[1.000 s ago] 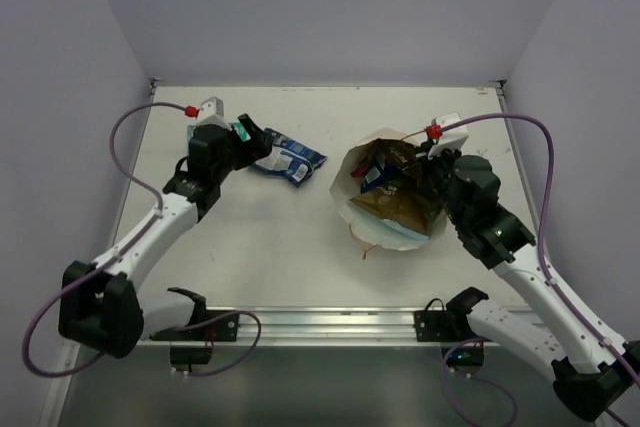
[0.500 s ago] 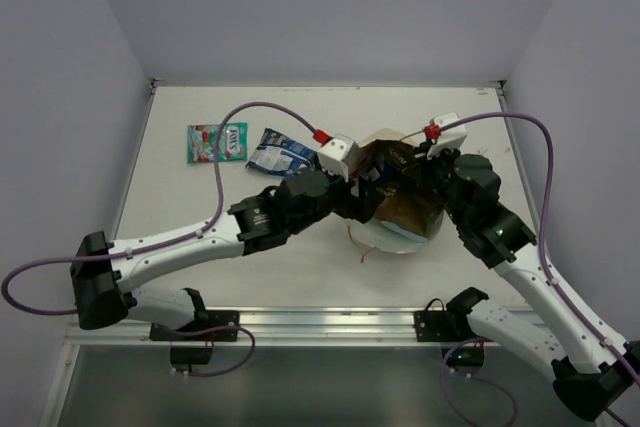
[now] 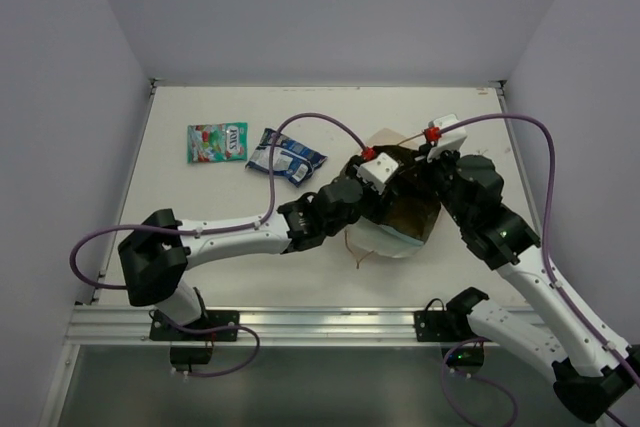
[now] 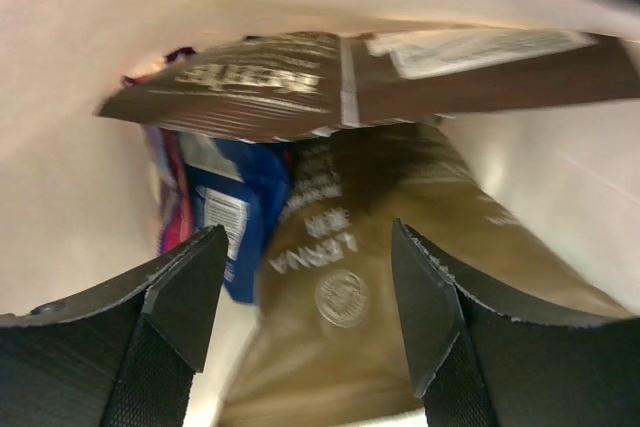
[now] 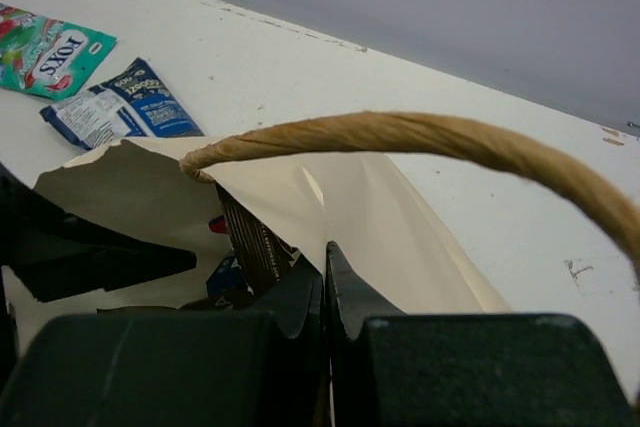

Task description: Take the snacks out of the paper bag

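Paper bag (image 3: 385, 244), cream and creased, sits on the counter (image 3: 200, 197). The left hand (image 4: 308, 247) is inside its mouth with fingers apart, over a glossy olive-brown packet (image 4: 350, 277), a dark brown packet (image 4: 300, 87) and a blue packet (image 4: 235, 217). The right hand (image 5: 326, 262) pinches the rim under the twisted cord handle (image 5: 420, 137). A green-red packet (image 3: 217, 141) and a blue-white packet (image 3: 286, 156) lie flat outside.

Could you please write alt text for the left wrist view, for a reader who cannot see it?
The left pincer sits open inside the paper bag, framing an olive-brown packet; a blue packet and a dark brown packet lie beyond.
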